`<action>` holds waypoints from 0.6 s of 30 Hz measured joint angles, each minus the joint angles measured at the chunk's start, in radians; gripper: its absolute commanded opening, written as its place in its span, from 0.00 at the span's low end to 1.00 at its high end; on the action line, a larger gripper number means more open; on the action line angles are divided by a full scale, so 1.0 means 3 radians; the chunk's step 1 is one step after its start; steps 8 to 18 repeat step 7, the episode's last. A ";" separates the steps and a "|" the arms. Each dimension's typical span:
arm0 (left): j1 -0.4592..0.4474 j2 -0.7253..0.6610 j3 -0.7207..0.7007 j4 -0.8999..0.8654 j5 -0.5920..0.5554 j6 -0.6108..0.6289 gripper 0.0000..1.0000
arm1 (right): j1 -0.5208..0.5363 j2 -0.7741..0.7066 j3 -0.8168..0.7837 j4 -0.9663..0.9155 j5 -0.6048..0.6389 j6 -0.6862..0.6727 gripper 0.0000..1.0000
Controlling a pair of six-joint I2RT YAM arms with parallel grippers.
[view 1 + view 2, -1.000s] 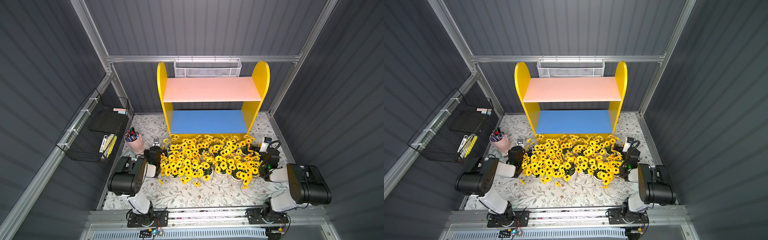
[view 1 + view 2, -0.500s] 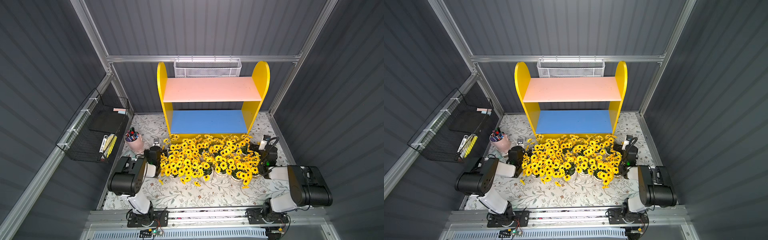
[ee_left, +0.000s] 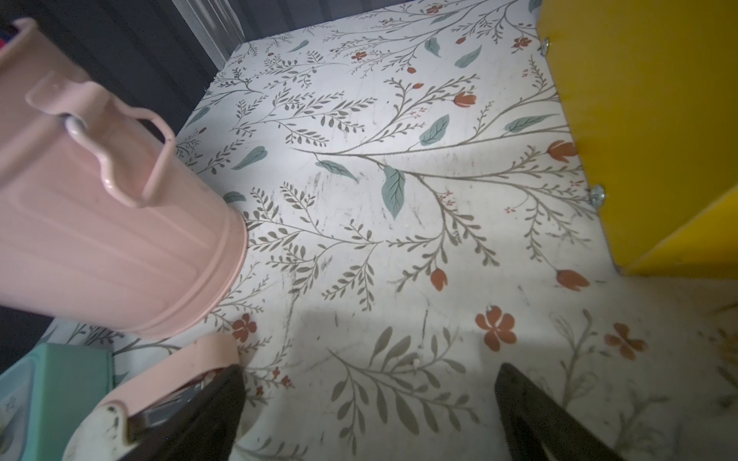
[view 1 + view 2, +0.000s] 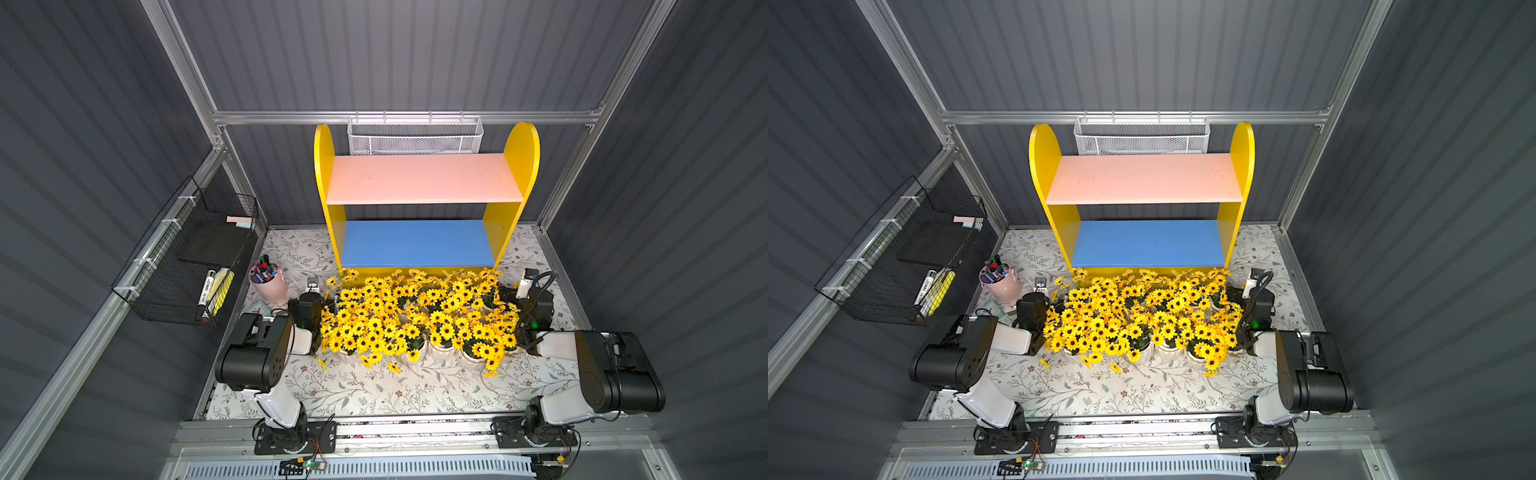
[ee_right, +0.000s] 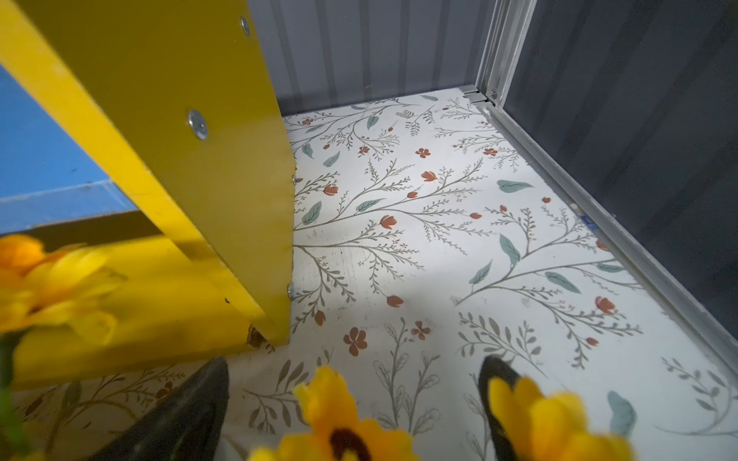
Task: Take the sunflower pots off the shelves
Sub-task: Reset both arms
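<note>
Both top views show the sunflower pots [image 4: 415,328] massed on the floral mat [image 4: 374,395] just in front of the shelves [image 4: 424,178]; perhaps a dozen, though blooms hide the count. Flanking the cluster, the left gripper [image 3: 369,371] and right gripper [image 5: 355,361] stand spread wide, holding nothing

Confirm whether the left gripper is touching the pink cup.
Apart. In the left wrist view, bare floral mat shows between the base of the pink cup and the open left gripper.

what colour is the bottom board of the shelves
Blue. The lower board shows best in a top view.
</note>
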 measured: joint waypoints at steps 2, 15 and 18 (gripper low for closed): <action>0.0000 0.0000 0.0000 -0.0001 0.0000 0.0000 0.99 | 0.0000 0.0000 0.0000 0.0000 0.0000 0.0000 0.99; 0.0000 0.0000 0.0004 -0.0010 0.0000 0.0000 0.99 | 0.0003 0.0000 0.0000 0.0000 0.0000 -0.0001 0.99; 0.0000 0.0000 0.0004 -0.0010 0.0000 0.0000 0.99 | 0.0003 0.0000 0.0000 0.0000 0.0000 -0.0001 0.99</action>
